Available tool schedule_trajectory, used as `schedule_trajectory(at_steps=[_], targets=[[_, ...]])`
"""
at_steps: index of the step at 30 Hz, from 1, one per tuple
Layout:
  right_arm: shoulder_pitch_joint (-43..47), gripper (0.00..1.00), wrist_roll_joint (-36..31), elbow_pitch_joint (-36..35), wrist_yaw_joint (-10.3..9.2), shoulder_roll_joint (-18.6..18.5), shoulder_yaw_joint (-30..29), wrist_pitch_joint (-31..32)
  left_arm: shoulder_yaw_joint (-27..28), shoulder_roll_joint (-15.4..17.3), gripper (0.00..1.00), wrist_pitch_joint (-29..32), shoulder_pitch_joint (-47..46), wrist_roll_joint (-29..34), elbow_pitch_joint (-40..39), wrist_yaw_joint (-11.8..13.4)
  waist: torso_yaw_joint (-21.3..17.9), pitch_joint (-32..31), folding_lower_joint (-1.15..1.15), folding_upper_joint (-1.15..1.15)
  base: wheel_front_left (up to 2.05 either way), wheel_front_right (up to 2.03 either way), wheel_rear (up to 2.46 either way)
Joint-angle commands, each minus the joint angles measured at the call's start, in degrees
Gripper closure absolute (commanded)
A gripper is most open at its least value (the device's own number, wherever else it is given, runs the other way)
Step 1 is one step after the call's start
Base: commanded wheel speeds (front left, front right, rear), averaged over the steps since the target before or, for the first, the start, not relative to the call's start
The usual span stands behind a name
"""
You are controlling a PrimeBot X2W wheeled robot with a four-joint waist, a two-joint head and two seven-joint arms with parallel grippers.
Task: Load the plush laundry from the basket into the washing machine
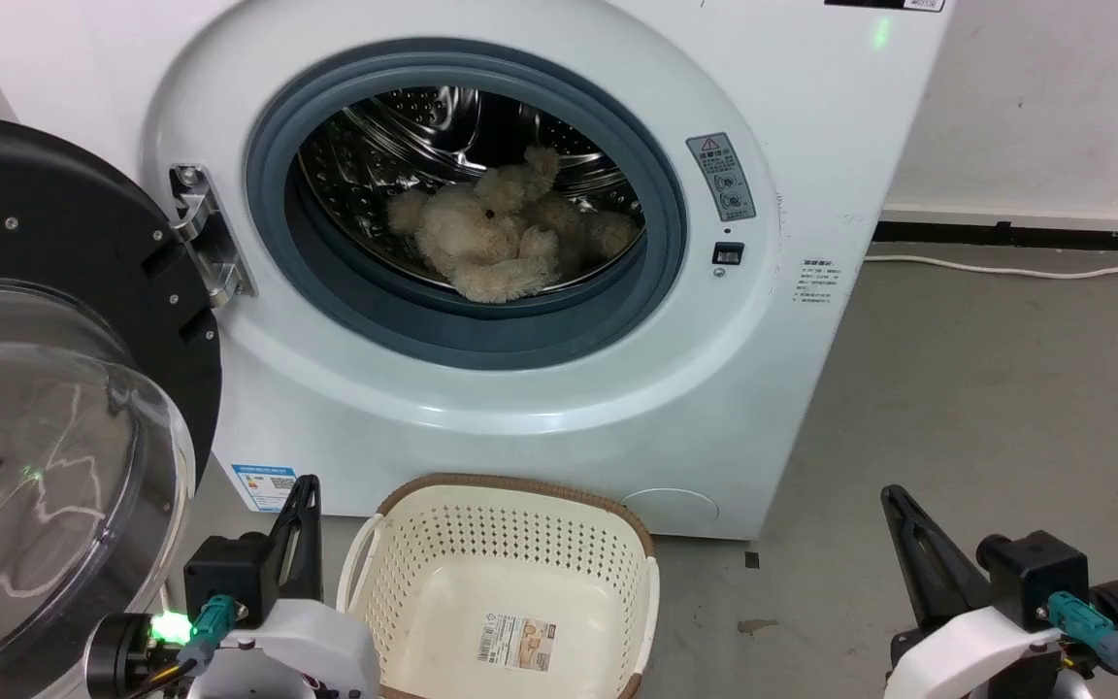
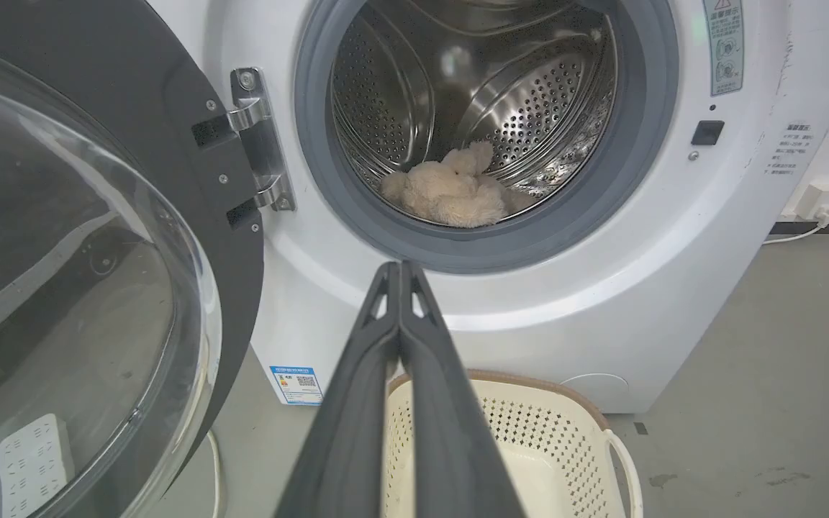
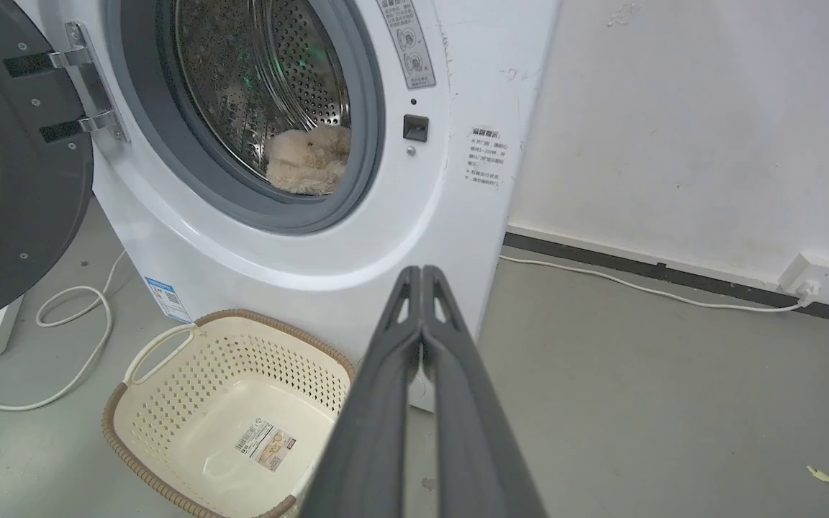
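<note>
Left end effector point(image 1: 305, 490) low near left, fingers pressed together, nothing between them. Right end effector point(image 1: 897, 505) low near right, same: fingers together, holding nothing. Both point up toward the washer point(image 1: 520, 408).

Basket point(image 1: 510, 482) sits on the floor point(image 1: 986, 388) between the two end effectors, right up against the washer front, below the opening. Its bottom shows just a sticker point(image 1: 518, 643), no bear.

Bear point(image 1: 491, 238) is inside the drum point(image 1: 423, 126), resting on the drum's low side just behind the grey ring point(image 1: 481, 335), no limb over the ring. It lies far and up from both end effectors, a little right of the left one and well left of the right one, so the left arm is nearer. Long axis runs roughly left-right across the mouth.

Door point(image 1: 64, 243) swung fully open to the left, its clear dome just beside the left end effector.

Judgement: the load looks done. If anything is left it's the door, and the left arm is best placed for it.
</note>
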Motion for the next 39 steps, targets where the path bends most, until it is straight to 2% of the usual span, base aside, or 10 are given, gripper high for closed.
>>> schedule_trajectory(at_steps=[1,39], targets=[[-0.7,1.00,-0.4,-0.2,0.03,0.0,0.0,0.0,0.0,0.0,1.00,0.0,0.4,0.1,-0.3,-0.2,0.0,0.0,0.00,0.00,0.00,0.00,0.00],[-0.7,1.00,-0.4,-0.2,0.03,0.0,0.0,0.0,0.0,0.0,1.00,0.0,0.4,0.1,-0.3,-0.2,0.0,0.0,0.00,0.00,0.00,0.00,0.00]])
